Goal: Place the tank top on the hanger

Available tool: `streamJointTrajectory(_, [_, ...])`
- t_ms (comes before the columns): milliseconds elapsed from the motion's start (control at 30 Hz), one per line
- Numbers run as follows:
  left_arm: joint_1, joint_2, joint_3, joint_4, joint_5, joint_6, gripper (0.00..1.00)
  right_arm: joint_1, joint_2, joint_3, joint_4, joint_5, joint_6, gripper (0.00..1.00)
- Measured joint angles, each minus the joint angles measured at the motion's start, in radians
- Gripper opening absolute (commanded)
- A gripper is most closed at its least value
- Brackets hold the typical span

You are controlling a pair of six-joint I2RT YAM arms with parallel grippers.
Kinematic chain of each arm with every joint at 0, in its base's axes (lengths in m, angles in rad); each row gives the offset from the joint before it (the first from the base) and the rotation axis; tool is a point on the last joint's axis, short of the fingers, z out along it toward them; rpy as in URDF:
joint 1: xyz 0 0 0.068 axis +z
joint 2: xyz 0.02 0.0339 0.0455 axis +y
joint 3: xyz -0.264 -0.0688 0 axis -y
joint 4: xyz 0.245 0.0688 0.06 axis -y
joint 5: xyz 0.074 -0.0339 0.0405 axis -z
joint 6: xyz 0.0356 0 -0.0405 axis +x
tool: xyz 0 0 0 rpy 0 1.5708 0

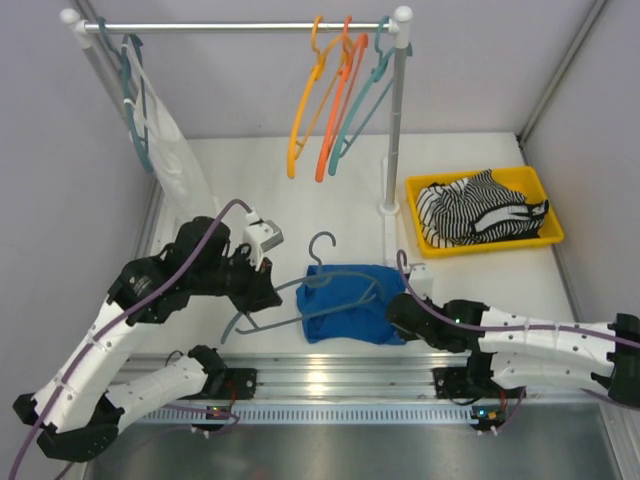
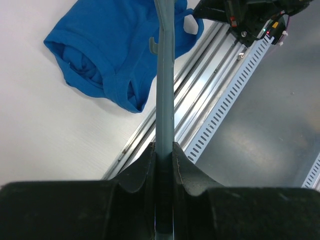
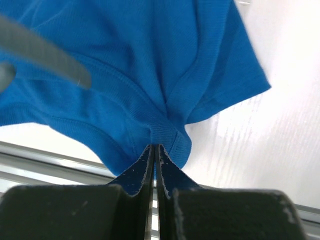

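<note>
The bright blue tank top (image 1: 350, 300) lies bunched on the white table near its front edge. The dark slate-teal hanger (image 1: 322, 235) is held in the air above it, hook pointing away from me. My left gripper (image 1: 262, 298) is shut on the hanger's left arm. In the left wrist view the hanger bar (image 2: 164, 75) runs straight out from between the fingers, over the tank top (image 2: 110, 45). My right gripper (image 1: 402, 312) is at the top's right side. In the right wrist view it (image 3: 154, 147) is shut on a ribbed hem of the tank top (image 3: 150, 60), with the hanger (image 3: 45, 55) blurred at upper left.
A clothes rack stands at the back, its post (image 1: 397, 120) right of centre, carrying orange hangers (image 1: 320, 100), a teal-green hanger (image 1: 365, 100) and a white garment (image 1: 175, 150). A yellow tray (image 1: 490, 246) holds a striped garment (image 1: 480, 210). An aluminium rail (image 1: 330, 375) borders the near edge.
</note>
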Motion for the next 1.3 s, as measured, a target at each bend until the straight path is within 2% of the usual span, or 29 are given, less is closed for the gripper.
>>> streamJointTrajectory(267, [-0.051,0.028,-0.008,0.0,0.006,-0.001,0.0,-0.074,-0.057,-0.011,-0.001,-0.01,-0.048,0.0])
streamJointTrajectory(733, [-0.12,0.084,-0.114,0.078,0.01,-0.016,0.0,-0.081,-0.093,0.006,-0.009,-0.031,-0.1,0.0])
streamJointTrajectory(1067, [-0.135,0.105,-0.185,0.214,0.025,0.008,0.0,-0.082,-0.128,0.071,-0.043,-0.042,-0.132,0.0])
streamJointTrajectory(1300, [-0.136,0.091,-0.299,0.362,0.063,0.006,0.0,-0.082,-0.129,0.142,-0.069,-0.035,-0.152,0.0])
